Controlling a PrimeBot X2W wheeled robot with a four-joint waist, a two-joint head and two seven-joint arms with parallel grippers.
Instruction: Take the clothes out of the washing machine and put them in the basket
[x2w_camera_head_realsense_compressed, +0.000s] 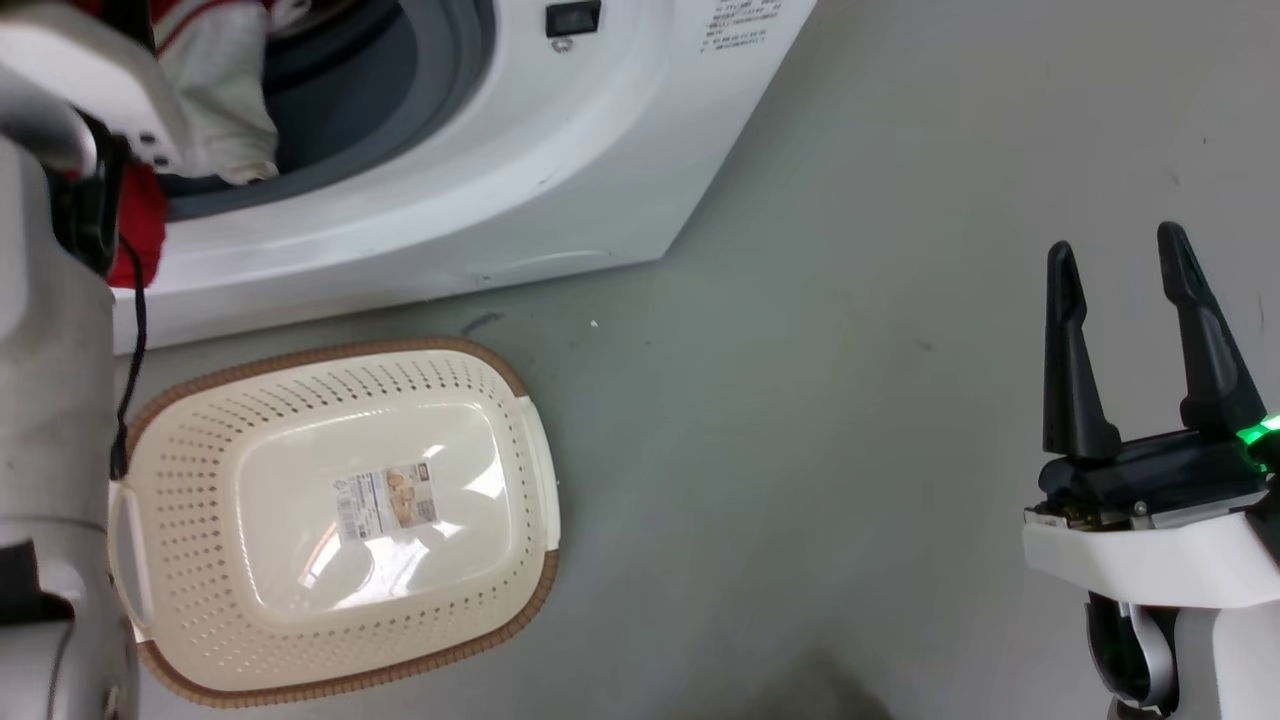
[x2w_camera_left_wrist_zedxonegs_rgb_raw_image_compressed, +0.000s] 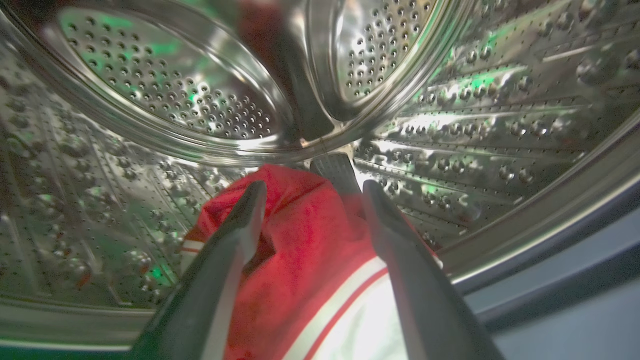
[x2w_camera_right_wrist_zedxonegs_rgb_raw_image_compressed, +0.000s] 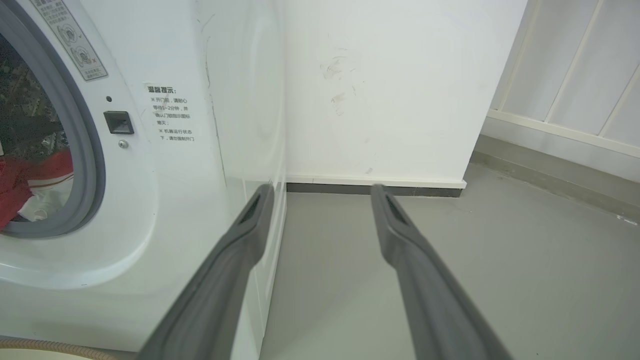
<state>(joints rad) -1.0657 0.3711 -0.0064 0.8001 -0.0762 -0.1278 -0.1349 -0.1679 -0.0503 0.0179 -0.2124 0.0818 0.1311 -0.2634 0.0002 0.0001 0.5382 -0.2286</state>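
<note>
The white washing machine (x2w_camera_head_realsense_compressed: 560, 160) stands at the upper left, porthole open. Red and white clothes (x2w_camera_head_realsense_compressed: 215, 100) hang over its grey rim. My left forearm (x2w_camera_head_realsense_compressed: 50, 400) reaches into the porthole. Inside the steel drum (x2w_camera_left_wrist_zedxonegs_rgb_raw_image_compressed: 500, 125), my left gripper (x2w_camera_left_wrist_zedxonegs_rgb_raw_image_compressed: 314, 187) is open, one finger on each side of a mound of red clothes (x2w_camera_left_wrist_zedxonegs_rgb_raw_image_compressed: 305, 260) with white stripes. The cream basket (x2w_camera_head_realsense_compressed: 330, 351) with a brown rim sits on the floor in front of the machine, with nothing in it. My right gripper (x2w_camera_head_realsense_compressed: 1116, 242) hangs open over bare floor at the lower right, holding nothing.
Grey floor (x2w_camera_head_realsense_compressed: 850, 400) stretches from the basket to my right gripper. In the right wrist view, the machine (x2w_camera_right_wrist_zedxonegs_rgb_raw_image_compressed: 165, 210) fills the left side, with red clothes (x2w_camera_right_wrist_zedxonegs_rgb_raw_image_compressed: 30, 180) behind the porthole. A white wall (x2w_camera_right_wrist_zedxonegs_rgb_raw_image_compressed: 380, 90) with a dark baseboard stands behind it.
</note>
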